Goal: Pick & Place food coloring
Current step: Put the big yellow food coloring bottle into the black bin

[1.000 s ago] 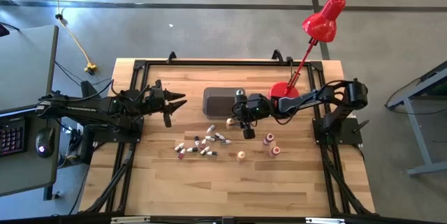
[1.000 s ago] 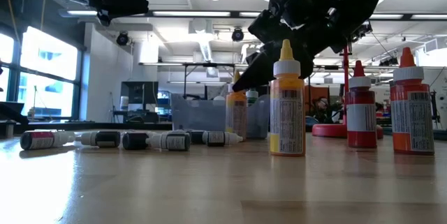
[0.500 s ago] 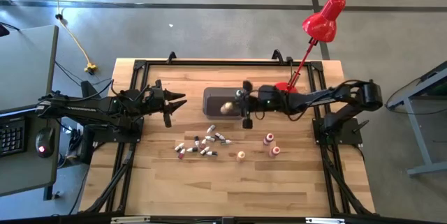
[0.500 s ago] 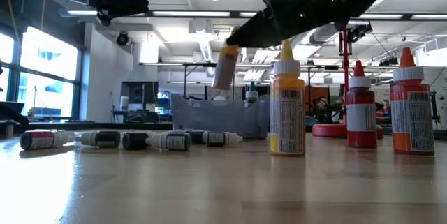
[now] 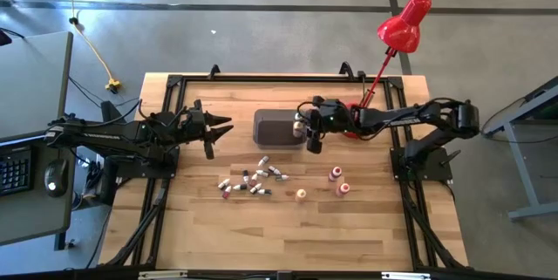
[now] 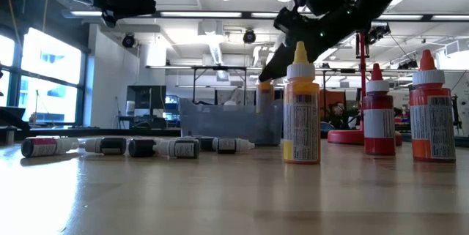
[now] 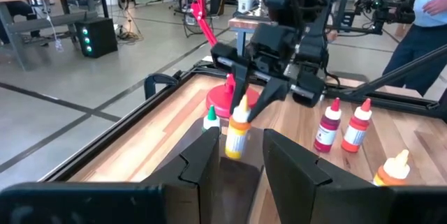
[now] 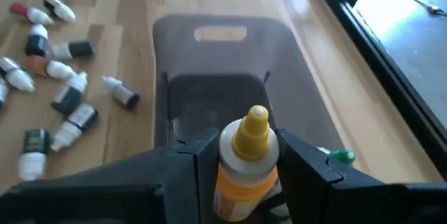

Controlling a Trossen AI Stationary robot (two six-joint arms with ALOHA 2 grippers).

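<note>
The food coloring is a scatter of small vials lying on the table, three bottles standing to their right, and a yellow-capped bottle. My right gripper is shut on that bottle above the right end of the dark grey bin. A green-tipped bottle stands inside the bin. My left gripper hovers open at the table's left, pointing level toward the bin, with nothing between its fingers. My right gripper pinches the bottle's upper body, just below the yellow cap, between its two fingers. The fingers slant down from the table's right. The bottle hangs nearly upright, cap up, its lower part below the bin's rim.
A red desk lamp has its base behind my right arm at the far right. The standing bottles are near the table's middle right. A person stands beyond the table.
My right gripper has lifted the yellow-capped bottle off the table and carried it toward the far edge, over the bin. The bottle tilted on the way and hangs nearly upright now, over the bin's right end.
</note>
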